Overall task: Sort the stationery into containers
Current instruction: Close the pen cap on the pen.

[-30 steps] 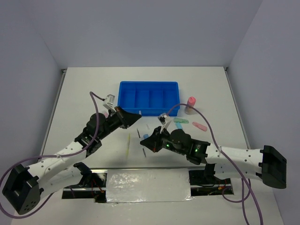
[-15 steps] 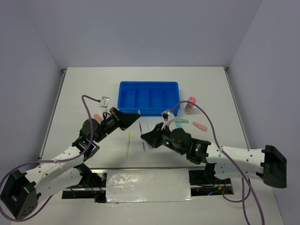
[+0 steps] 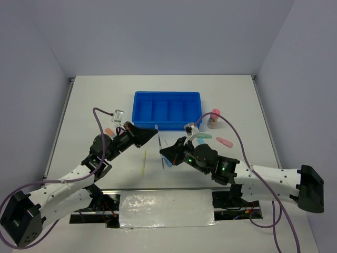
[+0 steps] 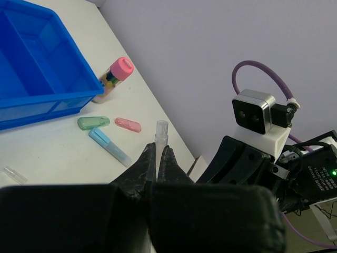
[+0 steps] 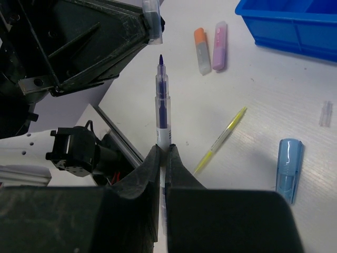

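My left gripper [image 4: 157, 149] is shut on a clear pen cap [image 4: 160, 132] that sticks out past its tips. My right gripper [image 5: 164, 150] is shut on a thin white pen [image 5: 162, 113] with a bare purple tip. That tip points at the cap [image 5: 151, 18], a short gap below it. In the top view the two grippers [image 3: 156, 130] [image 3: 162, 153] face each other in front of the blue tray [image 3: 167, 94]. On the table lie a yellow pen [image 5: 221, 139], orange [image 5: 201, 43] and purple [image 5: 219, 38] markers, and a blue marker [image 5: 289, 168].
A pink-capped clear bottle [image 3: 214, 118] stands right of the tray. Green [image 3: 204, 136] and pink [image 3: 225, 142] markers lie near it. A small clear cap [image 5: 326, 113] rests on the table. The right wrist camera [image 4: 258, 116] looms close to the left gripper.
The left arm has drawn its elbow back and left while its tips stayed near the tray's front. The right gripper has lifted the pen slightly toward the cap.
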